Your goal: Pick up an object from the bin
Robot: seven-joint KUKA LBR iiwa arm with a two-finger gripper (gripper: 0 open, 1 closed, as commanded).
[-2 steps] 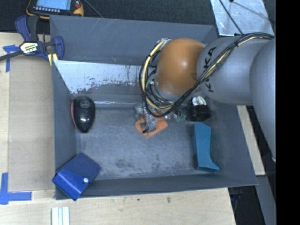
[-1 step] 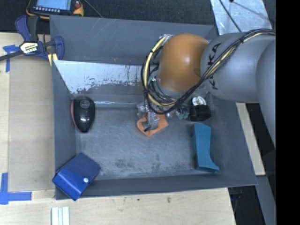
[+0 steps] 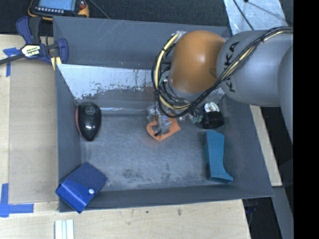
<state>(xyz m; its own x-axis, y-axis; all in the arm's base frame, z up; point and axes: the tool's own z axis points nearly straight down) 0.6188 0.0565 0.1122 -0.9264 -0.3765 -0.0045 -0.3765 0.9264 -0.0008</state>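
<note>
My gripper (image 3: 159, 125) is low in the middle of the bin, under the arm's orange cover. It is right on top of a small orange thing (image 3: 169, 129) with a flat, rounded shape that lies on the bin floor; the gripper hides its upper left part. Just to the right, near the back wall, sits a small black thing with a white piece on top (image 3: 211, 117). A blue wedge-shaped block (image 3: 216, 156) lies lengthwise along the right side of the floor.
A black computer mouse (image 3: 88, 121) with a red edge rests at the left, near the back wall. A dark blue box (image 3: 80, 186) leans in the front left corner. The arm comes in from the right over the back half of the bin.
</note>
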